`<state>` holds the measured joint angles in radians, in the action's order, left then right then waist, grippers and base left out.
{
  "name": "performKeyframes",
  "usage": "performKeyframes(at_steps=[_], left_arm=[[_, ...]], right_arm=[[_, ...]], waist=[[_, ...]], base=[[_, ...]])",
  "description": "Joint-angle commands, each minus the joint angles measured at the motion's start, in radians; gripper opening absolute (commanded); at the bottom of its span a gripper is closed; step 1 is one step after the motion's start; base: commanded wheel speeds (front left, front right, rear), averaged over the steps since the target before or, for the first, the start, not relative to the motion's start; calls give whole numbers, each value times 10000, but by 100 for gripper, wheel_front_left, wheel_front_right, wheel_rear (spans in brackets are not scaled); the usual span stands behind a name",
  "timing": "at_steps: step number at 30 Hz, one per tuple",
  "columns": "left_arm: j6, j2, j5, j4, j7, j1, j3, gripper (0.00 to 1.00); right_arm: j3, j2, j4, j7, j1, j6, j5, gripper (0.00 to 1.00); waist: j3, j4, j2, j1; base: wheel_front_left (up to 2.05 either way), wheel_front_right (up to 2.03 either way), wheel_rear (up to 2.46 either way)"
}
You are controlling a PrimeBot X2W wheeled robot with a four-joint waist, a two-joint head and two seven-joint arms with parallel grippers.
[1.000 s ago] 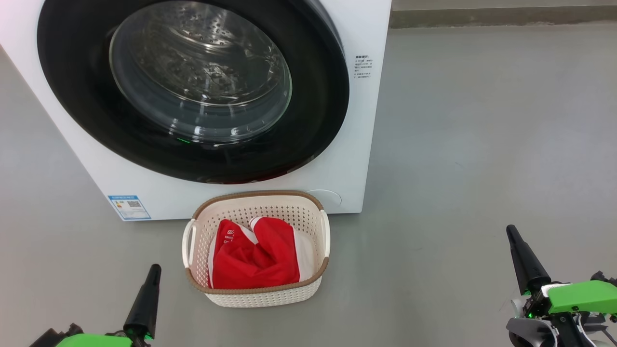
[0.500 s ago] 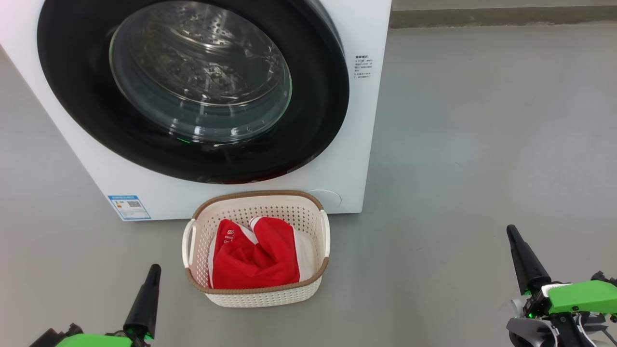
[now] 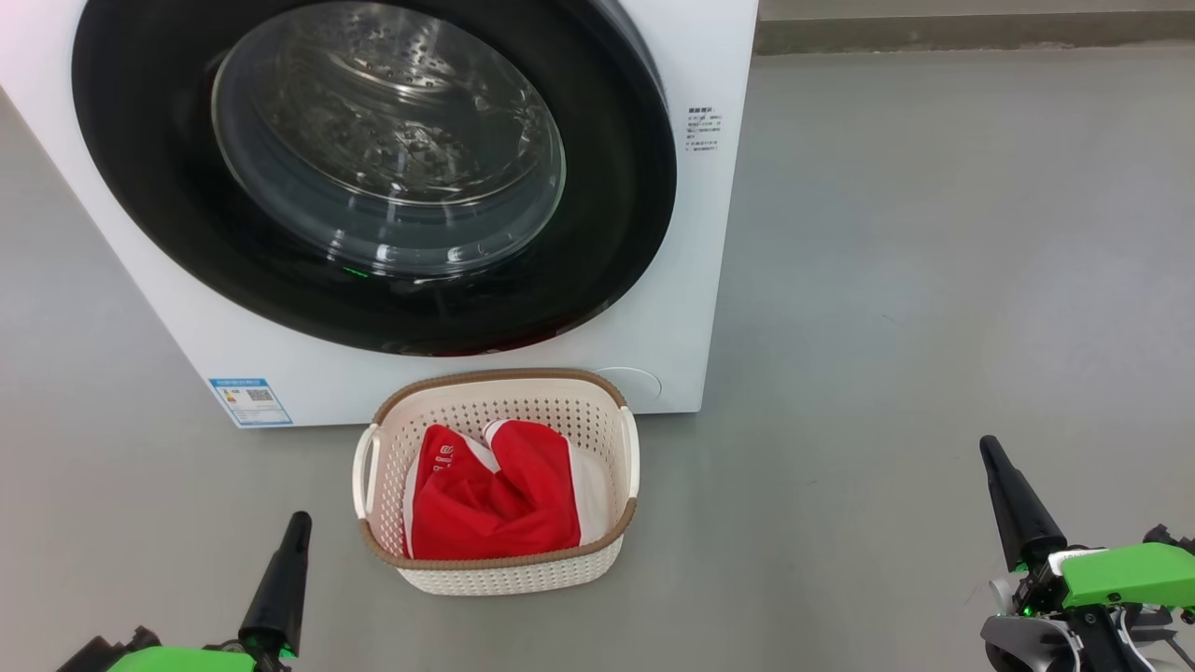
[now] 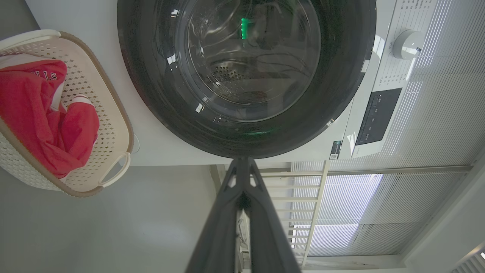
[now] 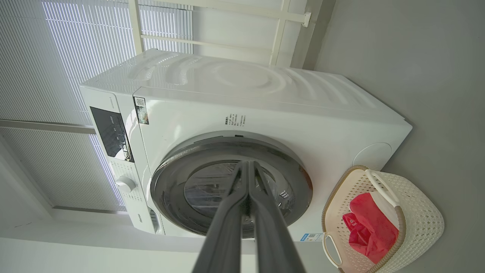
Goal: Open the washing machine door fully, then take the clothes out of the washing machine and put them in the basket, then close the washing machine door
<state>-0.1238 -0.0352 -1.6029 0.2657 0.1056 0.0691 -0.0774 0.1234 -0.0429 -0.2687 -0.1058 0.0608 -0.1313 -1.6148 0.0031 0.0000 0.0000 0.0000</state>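
**Two grippers closed and empty, door shut, one garment in basket**

The washing machine door (image 3: pixel 387 140) is seen shut flat against the washing machine (image 3: pixel 709 233), glass bulging toward the robot. The basket (image 3: pixel 495 376) is set upright on the floor (image 3: pixel 934 280), just in front of the machine below the door, handles to left and right. A crumpled red and white garment (image 3: pixel 490 495) is held inside it. Left gripper (image 3: pixel 299 518) and right gripper (image 3: pixel 988 446) are pressed closed on nothing, fingers pointed toward the machine.

1 washing machine (image 3: pixel 695 280), 1 door (image 3: pixel 140 140), 1 basket (image 3: pixel 504 581), 1 red garment (image 3: pixel 485 509), 2 end effectors (image 3: pixel 301 519) (image 3: pixel 987 444)
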Motion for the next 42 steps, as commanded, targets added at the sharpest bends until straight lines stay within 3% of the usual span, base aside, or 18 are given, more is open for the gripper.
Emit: performKeyframes(at_steps=[1, 42], left_arm=[[-69, -161, -59, -204, 73, 389, -360, 0], [-69, -156, -53, -205, 80, 390, -368, 0]], right_arm=[[-160, -125, 243, -23, 465, 6, 10, 0], [-125, -102, 241, -51, 468, 6, 38, 0]], waist=[[0, 0, 0, 0], [0, 0, 0, 0]], base=[[0, 0, 0], [0, 0, 0]])
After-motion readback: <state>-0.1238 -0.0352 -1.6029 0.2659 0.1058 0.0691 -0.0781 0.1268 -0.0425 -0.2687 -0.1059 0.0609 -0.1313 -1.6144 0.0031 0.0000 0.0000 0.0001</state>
